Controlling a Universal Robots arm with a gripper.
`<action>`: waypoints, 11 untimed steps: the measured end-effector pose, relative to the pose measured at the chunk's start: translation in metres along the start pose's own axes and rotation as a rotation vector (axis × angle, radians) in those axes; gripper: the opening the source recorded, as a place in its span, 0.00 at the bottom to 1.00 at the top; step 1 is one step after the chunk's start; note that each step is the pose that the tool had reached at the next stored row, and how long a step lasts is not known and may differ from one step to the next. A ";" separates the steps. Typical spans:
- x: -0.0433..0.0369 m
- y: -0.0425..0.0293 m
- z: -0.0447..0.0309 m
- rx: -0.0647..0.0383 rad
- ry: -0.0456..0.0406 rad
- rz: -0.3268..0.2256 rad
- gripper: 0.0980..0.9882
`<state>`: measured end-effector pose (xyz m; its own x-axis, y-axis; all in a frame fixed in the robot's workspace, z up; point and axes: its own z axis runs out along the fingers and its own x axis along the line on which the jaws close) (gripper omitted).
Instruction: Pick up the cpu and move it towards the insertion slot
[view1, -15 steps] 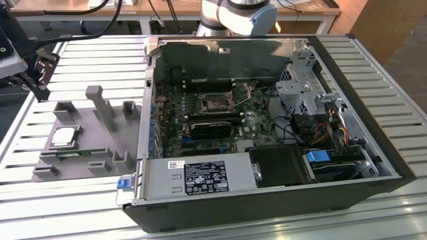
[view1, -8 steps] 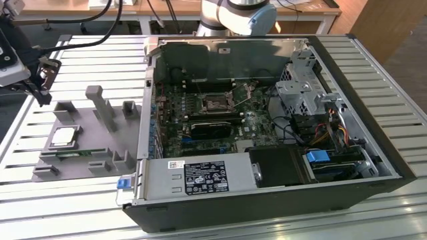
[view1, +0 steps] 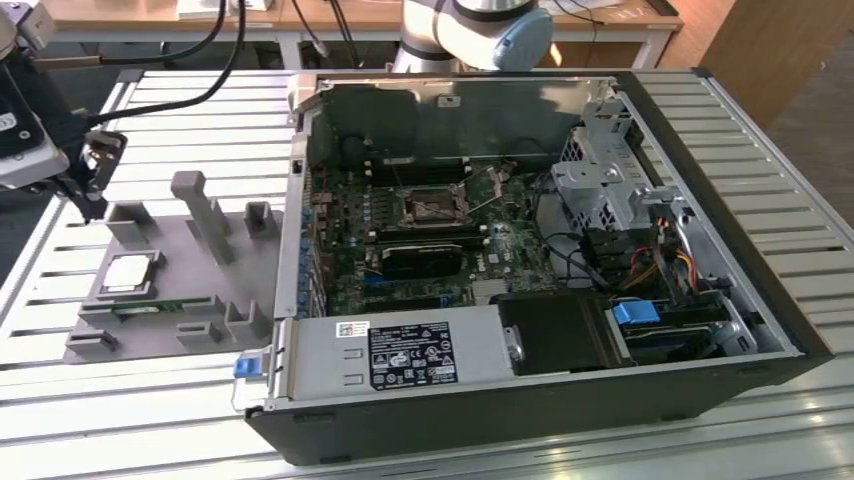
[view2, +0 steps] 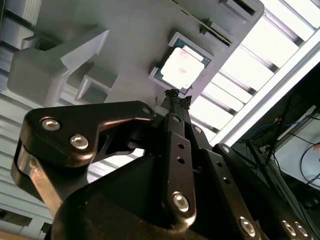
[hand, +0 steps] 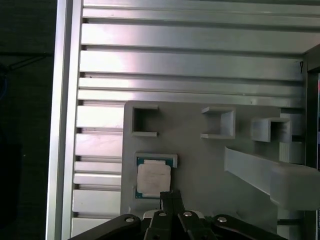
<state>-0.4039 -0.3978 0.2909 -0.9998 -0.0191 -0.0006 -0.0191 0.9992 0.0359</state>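
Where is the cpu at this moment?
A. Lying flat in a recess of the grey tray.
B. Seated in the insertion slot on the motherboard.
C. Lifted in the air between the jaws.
A: the cpu lies flat in a recess of the grey tray, apart from the insertion slot, and the shut jaws near its edge hold nothing.

In the first wrist view the black gripper (hand: 171, 196) is hiding one edge of the silvery square cpu (hand: 153, 178); the grey tray (hand: 200, 160) is running off-frame.
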 end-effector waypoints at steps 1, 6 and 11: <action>0.0004 -0.0001 0.0018 0.000 0.0000 0.000 0.00; 0.0025 -0.0004 0.0109 0.000 0.0000 0.000 0.00; 0.0054 -0.0008 0.0198 0.000 0.0000 0.000 0.00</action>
<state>-0.4093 -0.3980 0.2711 -0.9998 -0.0190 -0.0006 -0.0190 0.9992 0.0359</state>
